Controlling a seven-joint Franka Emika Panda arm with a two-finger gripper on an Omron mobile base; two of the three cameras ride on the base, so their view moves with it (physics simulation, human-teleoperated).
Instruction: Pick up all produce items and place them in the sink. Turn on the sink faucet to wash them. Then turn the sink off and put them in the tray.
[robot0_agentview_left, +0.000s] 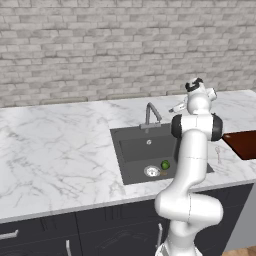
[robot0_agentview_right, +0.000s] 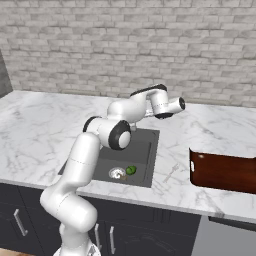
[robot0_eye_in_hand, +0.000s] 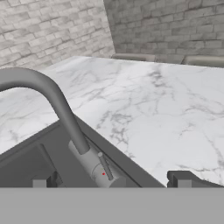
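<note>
Faucet (robot0_eye_in_hand: 65, 118) spout arcs left over sink (robot0_eye_in_hand: 30, 159).

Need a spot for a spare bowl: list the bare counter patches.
Bare marble counter left of the sink; a narrower stretch between sink and tray, with a small utensil on it. Crowded around the faucet, where the open hand hovers.

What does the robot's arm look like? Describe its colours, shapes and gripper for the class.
The arm is glossy white, built of rounded tubular segments with dark, disc-like joint caps. Its gripper ends in two small dark, blocky fingertips. No cables or markings are visible.
</note>
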